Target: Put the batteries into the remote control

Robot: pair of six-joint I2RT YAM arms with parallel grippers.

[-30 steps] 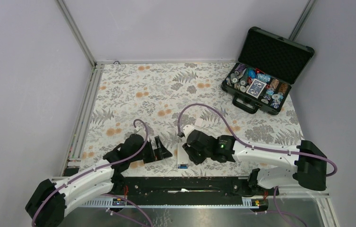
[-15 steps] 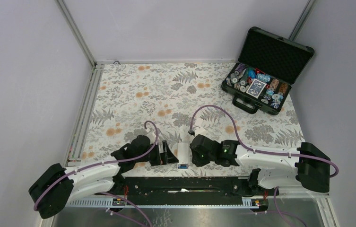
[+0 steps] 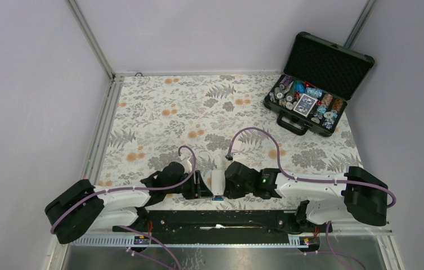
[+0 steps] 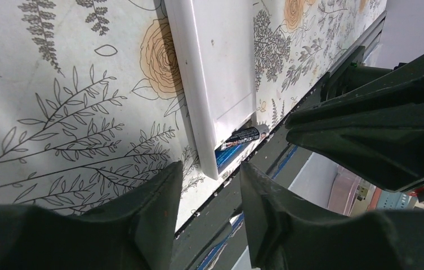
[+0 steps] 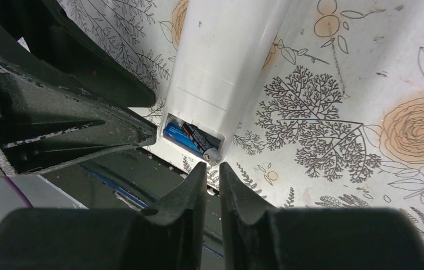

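Left hand [image 4: 210, 175] released, right hand [image 5: 210, 169] narrow, grip unclear; one remote control [image 5: 226, 50], two batteries [image 5: 197, 140] inside.

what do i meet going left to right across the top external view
left arm's black two-finger gripper → small white bar-shaped remote control → right arm's black two-finger gripper → open black hard case holding poker chips
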